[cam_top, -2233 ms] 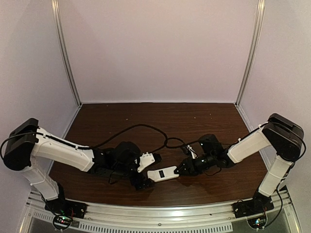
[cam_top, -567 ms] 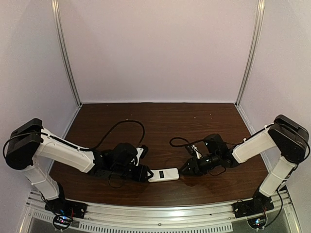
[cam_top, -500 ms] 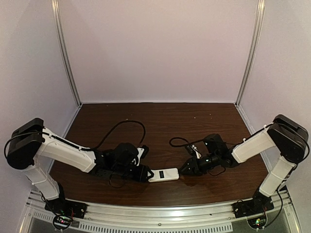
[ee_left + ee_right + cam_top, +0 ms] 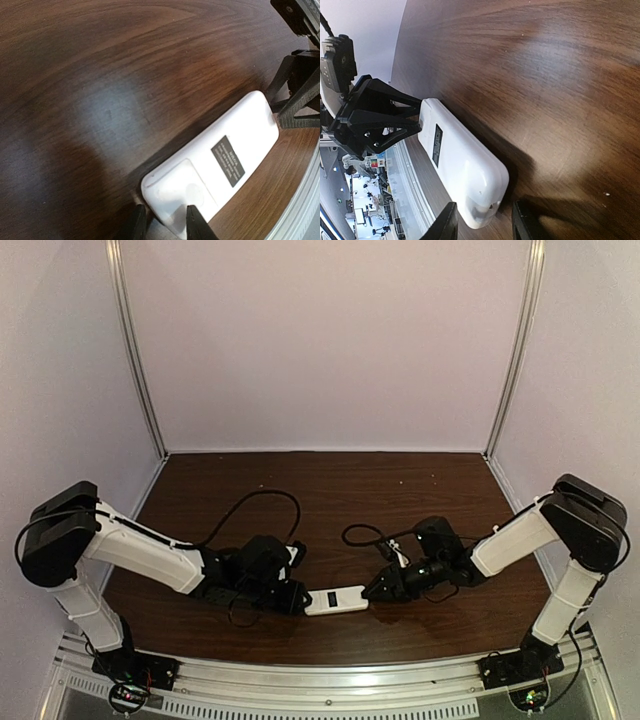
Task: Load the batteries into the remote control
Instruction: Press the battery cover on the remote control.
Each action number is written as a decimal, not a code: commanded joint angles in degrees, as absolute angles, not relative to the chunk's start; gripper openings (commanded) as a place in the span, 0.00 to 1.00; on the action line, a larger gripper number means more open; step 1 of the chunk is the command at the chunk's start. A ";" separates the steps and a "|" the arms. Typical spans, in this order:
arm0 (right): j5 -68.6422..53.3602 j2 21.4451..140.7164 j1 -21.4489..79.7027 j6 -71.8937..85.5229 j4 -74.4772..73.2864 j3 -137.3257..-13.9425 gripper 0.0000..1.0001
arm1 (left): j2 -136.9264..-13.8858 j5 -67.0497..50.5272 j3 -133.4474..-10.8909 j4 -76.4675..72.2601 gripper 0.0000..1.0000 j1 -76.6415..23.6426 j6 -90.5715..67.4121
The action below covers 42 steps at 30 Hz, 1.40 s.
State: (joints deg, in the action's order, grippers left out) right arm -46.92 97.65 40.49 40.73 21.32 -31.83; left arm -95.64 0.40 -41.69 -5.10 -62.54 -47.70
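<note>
The remote control (image 4: 335,599) lies flat near the front edge of the table, its plain white back up, with a dark label (image 4: 228,161) and a closed cover panel (image 4: 182,192). My left gripper (image 4: 300,598) is low at its left end. In the left wrist view one fingertip (image 4: 197,225) overlaps the cover and the other (image 4: 137,225) sits just beside the end; contact is unclear. My right gripper (image 4: 375,592) straddles the right end (image 4: 480,200), with a clear gap at one finger (image 4: 525,222). The batteries are out of view.
Black cables loop over the wooden table behind each gripper (image 4: 262,508) (image 4: 365,533). A metal rail (image 4: 330,678) runs along the near edge, close to the remote. Pale walls and corner posts (image 4: 135,350) enclose the table.
My left gripper has narrowed its jaws at the remote's left end. The right gripper has crept a little left onto the right end. The remote has stayed in place.
</note>
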 commanded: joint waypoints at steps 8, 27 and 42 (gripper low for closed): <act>-46.49 100.41 41.95 41.71 21.55 -31.96 0.35 | -98.94 0.95 -44.07 -2.53 0.21 -62.13 -47.47; -47.90 103.70 43.42 44.26 26.48 -32.07 0.21 | -103.84 -6.66 -44.44 -5.45 0.10 -62.20 -47.99; -48.38 105.69 43.64 46.10 29.00 -32.53 0.20 | -106.76 -12.93 -43.53 -10.25 0.14 -62.91 -49.12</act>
State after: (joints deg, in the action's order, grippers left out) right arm -50.76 102.02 40.36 48.47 27.29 -31.86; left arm -100.16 -2.76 -44.69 -6.70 -60.34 -48.58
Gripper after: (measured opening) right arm 0.228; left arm 0.135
